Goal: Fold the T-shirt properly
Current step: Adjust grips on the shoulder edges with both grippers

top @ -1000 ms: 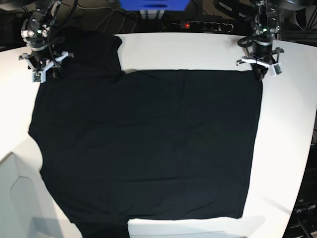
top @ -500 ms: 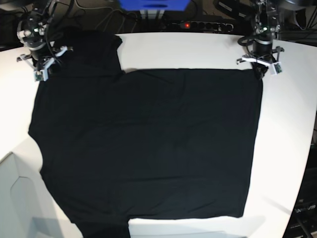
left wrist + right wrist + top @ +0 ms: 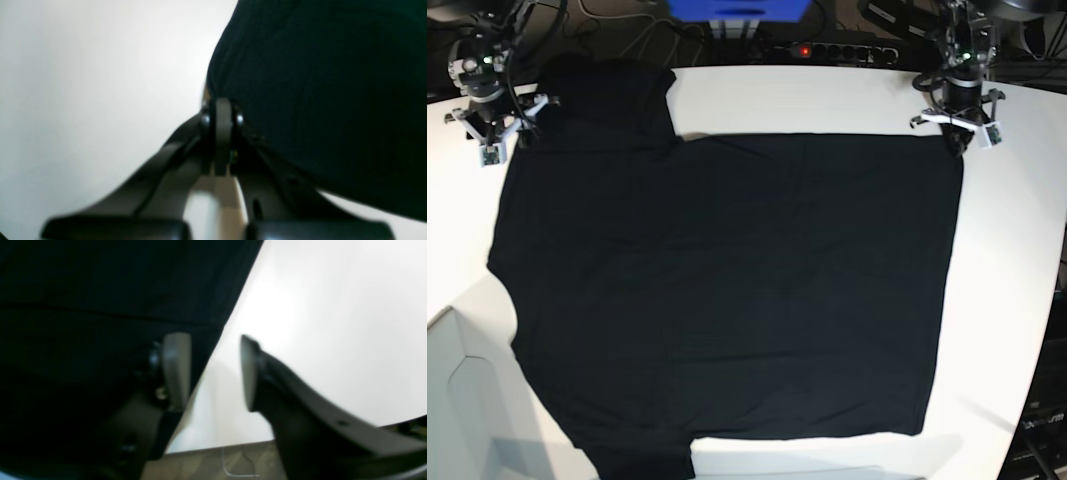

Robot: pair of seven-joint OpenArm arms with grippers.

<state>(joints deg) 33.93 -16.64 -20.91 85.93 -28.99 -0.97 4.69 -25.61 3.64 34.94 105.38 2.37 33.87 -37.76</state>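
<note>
Black T-shirt (image 3: 727, 290) spread flat over most of the white table (image 3: 1017, 280), one short sleeve reaching to the far left corner, another hanging off the near edge. Left gripper (image 3: 222, 110) at the shirt's far right corner, jaws pressed together, black fabric bunched right against the tips; cannot tell for sure whether cloth is pinched between them. Same gripper (image 3: 957, 125) seen from the base view standing over that corner. Right gripper (image 3: 213, 370) at the far left, beside the sleeve, jaws apart, one finger (image 3: 176, 366) over the cloth, the other over bare table, nothing gripped. From the base view, right gripper (image 3: 489, 125) just left of the sleeve edge. Power strip (image 3: 827, 50) beyond the far edge.
</note>
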